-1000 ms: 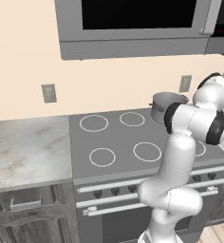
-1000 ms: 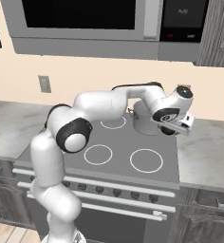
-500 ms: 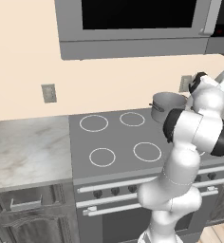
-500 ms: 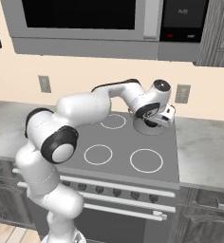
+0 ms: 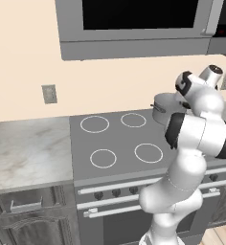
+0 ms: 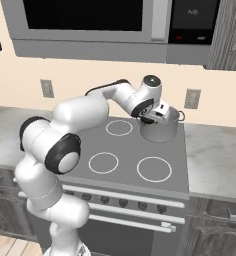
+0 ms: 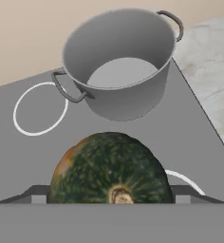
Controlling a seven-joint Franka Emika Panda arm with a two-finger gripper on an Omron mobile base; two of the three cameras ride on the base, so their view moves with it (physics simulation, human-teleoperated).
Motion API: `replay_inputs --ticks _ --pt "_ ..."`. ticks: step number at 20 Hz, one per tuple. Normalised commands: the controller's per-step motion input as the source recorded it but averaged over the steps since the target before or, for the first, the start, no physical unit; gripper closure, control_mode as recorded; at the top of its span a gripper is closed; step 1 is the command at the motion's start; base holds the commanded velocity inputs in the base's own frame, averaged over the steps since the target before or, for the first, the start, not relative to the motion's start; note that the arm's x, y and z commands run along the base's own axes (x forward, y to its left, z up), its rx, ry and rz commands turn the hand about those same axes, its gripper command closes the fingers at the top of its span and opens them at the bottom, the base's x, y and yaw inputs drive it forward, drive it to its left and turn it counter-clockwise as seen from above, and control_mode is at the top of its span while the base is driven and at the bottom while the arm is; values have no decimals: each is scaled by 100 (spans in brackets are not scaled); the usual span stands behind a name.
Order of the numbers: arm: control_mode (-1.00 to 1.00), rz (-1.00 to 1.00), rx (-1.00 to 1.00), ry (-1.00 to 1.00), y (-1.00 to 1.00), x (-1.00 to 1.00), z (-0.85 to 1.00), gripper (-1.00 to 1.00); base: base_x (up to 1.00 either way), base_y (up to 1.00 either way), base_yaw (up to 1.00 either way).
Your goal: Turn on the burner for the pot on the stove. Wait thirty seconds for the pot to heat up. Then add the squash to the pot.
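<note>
A cream kitchen wall runs behind a dark grey stove (image 5: pixel 119 143), with a grey microwave (image 5: pixel 134 26) mounted above it and marbled counters (image 5: pixel 24 148) on either side. The stove top shows thin white burner rings, and a row of dark knobs (image 6: pixel 125 202) lines its front.

The pot (image 7: pixel 121 64) stands upright on the far right burner, close to the wall, and the hand view shows nothing inside it. Its small handles stick out at opposite sides.

The white arm reaches over the cooktop, and its gripper (image 6: pixel 157 112) hangs just in front of the pot's rim in the right base view. In the hand view the squash (image 7: pixel 111 168), dark green with an orange patch and a pale stem spot, sits between the two finger tips (image 7: pixel 38 195), which press against its sides; the jaws stand wide, grasping it. The squash is on the near side of the pot, above the stove surface and outside the pot.
</note>
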Motion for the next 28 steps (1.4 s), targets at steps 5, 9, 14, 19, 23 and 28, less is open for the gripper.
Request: replay_inputs --ticks 5,9,14,19,23,28 --pt "-100 0 0 1 0 16 27 100 0 0 0" --pt "-100 0 0 6 0 44 4 100 0 0 0" --pt "-100 0 0 9 0 65 -5 100 0 0 0" --pt "-100 0 0 7 0 49 -6 100 0 0 0" --pt "-100 0 0 8 -1 44 -1 100 0 0 0" --pt "-100 0 0 5 -8 36 -17 100 0 0 0"
